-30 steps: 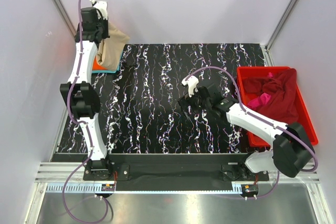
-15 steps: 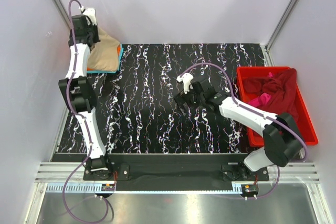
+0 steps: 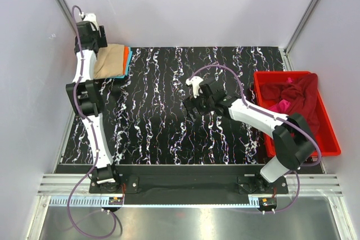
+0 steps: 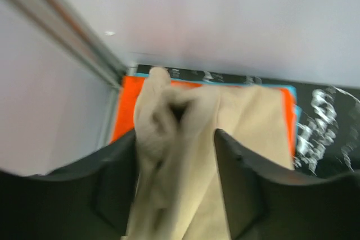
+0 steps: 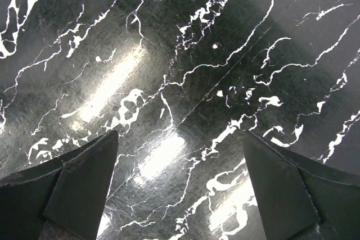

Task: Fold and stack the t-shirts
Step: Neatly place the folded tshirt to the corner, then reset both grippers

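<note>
Stacking: left end effector is releasing tan t-shirt onto orange t-shirt; right end effector is hovering wide.

I see my left arm reaching into the far left corner, its left fingers at the back edge of a tan shirt. That shirt lies on an orange shirt and a blue shirt. My right fingers hang over mid-tabletop. The red bin on the right holds a maroon shirt and a pink shirt.
</note>
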### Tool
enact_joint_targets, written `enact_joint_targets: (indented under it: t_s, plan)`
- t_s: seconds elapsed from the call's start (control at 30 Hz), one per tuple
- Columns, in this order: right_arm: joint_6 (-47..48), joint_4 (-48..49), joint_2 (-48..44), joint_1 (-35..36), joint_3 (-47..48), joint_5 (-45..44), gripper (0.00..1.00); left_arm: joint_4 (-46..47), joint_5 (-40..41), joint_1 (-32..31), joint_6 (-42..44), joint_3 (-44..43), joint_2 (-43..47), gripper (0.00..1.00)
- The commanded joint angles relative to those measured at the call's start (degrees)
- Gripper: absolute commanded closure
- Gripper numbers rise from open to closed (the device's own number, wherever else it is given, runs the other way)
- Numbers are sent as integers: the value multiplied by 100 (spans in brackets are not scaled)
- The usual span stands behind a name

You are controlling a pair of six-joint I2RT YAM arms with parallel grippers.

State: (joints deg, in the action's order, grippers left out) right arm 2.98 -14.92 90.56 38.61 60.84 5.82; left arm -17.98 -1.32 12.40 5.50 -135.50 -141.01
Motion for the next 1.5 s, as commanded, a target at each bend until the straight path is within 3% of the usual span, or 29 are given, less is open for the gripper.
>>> enact_joint_targets:
  t_s: [0.0, 0.07, 0.3, 0.43, 0.53, 0.67, 0.83, 0.97, 1.03, 1.07, 1.13, 1.27, 1.37, 1.47]
  plan:
    - [-210, -37, -4, -29, 297, 130, 2, 497, 1228, -1, -250, -407, -58, 23]
    - [-263, -46, -117, -20, 236, 138, 2, 427, 1310, -10, -364, -398, 21, 16]
    - [-763, 85, -732, -38, -116, 156, 2, 128, 1398, -466, -268, 76, 793, 15]
    - [-1255, 296, -1312, -73, -484, 121, 2, -241, 1486, -748, -715, 734, 1417, 15]
    - [-1808, 524, -1847, -99, -923, -46, 2, -320, 1232, -1081, -1190, 1726, 2146, 16]
    - [-3018, 753, -2647, -126, -1739, -397, 0, -539, 897, -2071, -1594, 3175, 3069, 17]
    - [-4400, 745, -4060, -152, -2663, -1013, 0, -357, -604, -3120, -2578, 5100, 4606, 17]
    - [-5988, 578, -5090, -161, -3646, -1233, 0, 1002, -1887, -3910, -4095, 7758, 5951, 16]
    - [-6466, 254, -5712, -161, -3938, -1373, 0, 1776, -2607, -4087, -4669, 8694, 6786, 16]
    - [-6842, -69, -5934, -170, -4148, -1469, 0, 2720, -2958, -4236, -5298, 9604, 7067, 16]
    - [-7065, -379, -6626, -170, -4316, -1593, 0, 3709, -3189, -4316, -5952, 10487, 7911, 15]
    - [-7740, -1396, -7613, -161, -4659, -1742, 0, 6149, -2963, -4334, -7742, 12805, 9431, 12]
    - [-8295, -1978, -8211, -161, -4862, -1568, 0, 6632, -2392, -4325, -8335, 13794, 10940, 10]
    - [-8402, -2165, -8695, -161, -5019, -1305, 0, 7033, -1988, -4334, -8931, 14568, 11891, 7]
